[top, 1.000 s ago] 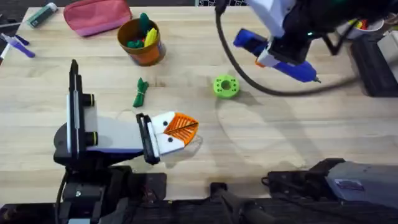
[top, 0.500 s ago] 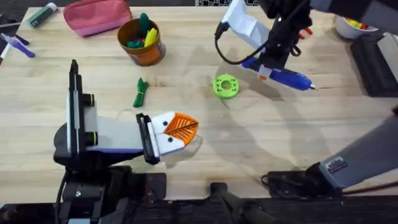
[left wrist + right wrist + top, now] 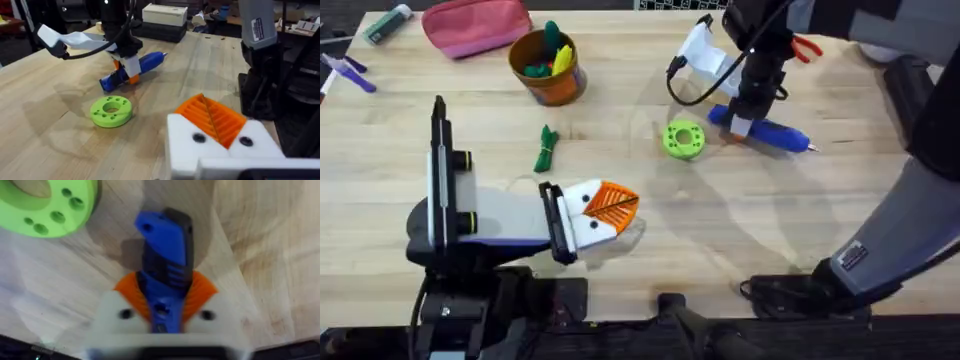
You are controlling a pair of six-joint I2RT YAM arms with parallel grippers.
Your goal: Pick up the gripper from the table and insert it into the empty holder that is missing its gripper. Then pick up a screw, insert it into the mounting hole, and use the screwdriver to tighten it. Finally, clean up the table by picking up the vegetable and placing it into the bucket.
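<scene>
Screwdriver (image 3: 765,130) lying flat on worktop (image 3: 720,230), far right of centre, silver bit pointing away from green disc (image 3: 683,139) just beside its butt end. Looks rigid, smooth plastic barrel, probably a bit weighty at the body; round section likely to roll or twist in a pinch. Best hold judged mid-barrel, across the thick part, not near the bit. Right gripper (image 3: 162,297) down on it near the butt end, orange fingers (image 3: 200,292) opening either side of blue body; same seen from left wrist view (image 3: 127,67). Fingers sit off-centre toward the butt, so bit end may droop on lift.

Vegetable (image 3: 546,150) loose on worktop left of the disc, well apart from bucket (image 3: 548,68) further back, which already holds toy pieces. Slender, light, probably soft-ish; pinch across the middle.

Left gripper (image 3: 605,208) parked well above worktop near front edge, orange ribbed fingers together, nothing held.

Pink pouch (image 3: 475,25) at back left, untouched.
</scene>
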